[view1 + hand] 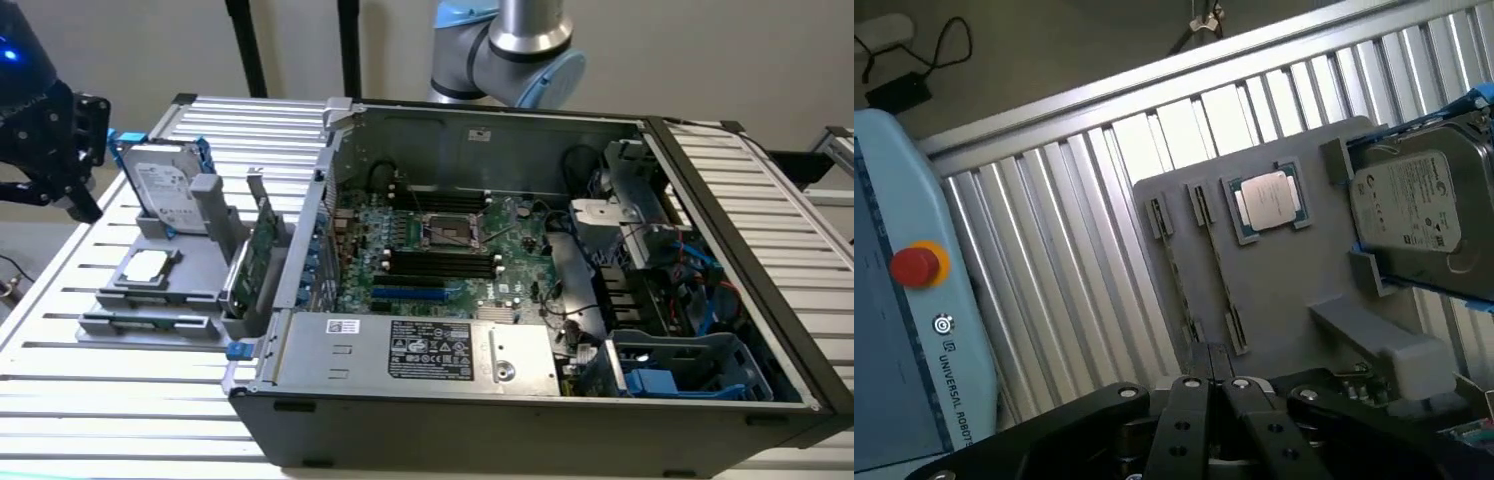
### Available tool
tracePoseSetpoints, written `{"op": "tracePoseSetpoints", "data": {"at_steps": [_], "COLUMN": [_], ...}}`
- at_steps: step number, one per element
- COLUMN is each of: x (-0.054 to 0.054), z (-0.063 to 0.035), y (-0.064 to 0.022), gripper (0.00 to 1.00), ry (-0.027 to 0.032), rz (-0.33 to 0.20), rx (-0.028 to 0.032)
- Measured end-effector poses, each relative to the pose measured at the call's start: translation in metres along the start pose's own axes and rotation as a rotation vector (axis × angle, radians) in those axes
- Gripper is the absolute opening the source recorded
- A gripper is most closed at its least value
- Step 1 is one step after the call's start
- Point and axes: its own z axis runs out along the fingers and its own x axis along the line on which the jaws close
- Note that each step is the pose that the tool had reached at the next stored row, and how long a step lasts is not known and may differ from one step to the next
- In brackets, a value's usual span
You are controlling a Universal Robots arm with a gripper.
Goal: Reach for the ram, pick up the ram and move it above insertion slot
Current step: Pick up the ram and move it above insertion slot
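Ram (147, 322) is seen standing upright along the six-o'clock edge of a grey holder tray (180, 300), untouched and not yet lifted. On the same tray a CPU (147, 265) is set just at twelve o'clock of the ram, a hard drive (167, 190) is propped upright further toward twelve, and a green expansion card (260, 255) is stood on edge at three o'clock. The tray is placed on a slatted metal table (134, 400), at nine o'clock of an opened computer case (747, 200). Inside the case, the black memory slots (441, 265) are found on the motherboard (514, 225), just at twelve and at six o'clock of its processor socket.

In the wrist view the gripper (1216, 388) is shown with its fingers drawn together and nothing grasped. In the exterior view it is held at ten o'clock, above the tray's far corner and well apart from the ram.
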Motion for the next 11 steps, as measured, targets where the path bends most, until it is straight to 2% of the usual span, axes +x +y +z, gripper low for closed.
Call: {"op": "tracePoseSetpoints", "data": {"at_steps": [11], "x": [0.0], "z": [0.0066], "y": [0.0], "gripper": [0.11], "ry": [-0.0003], "rz": [-0.199], "rx": [-0.0008]}}
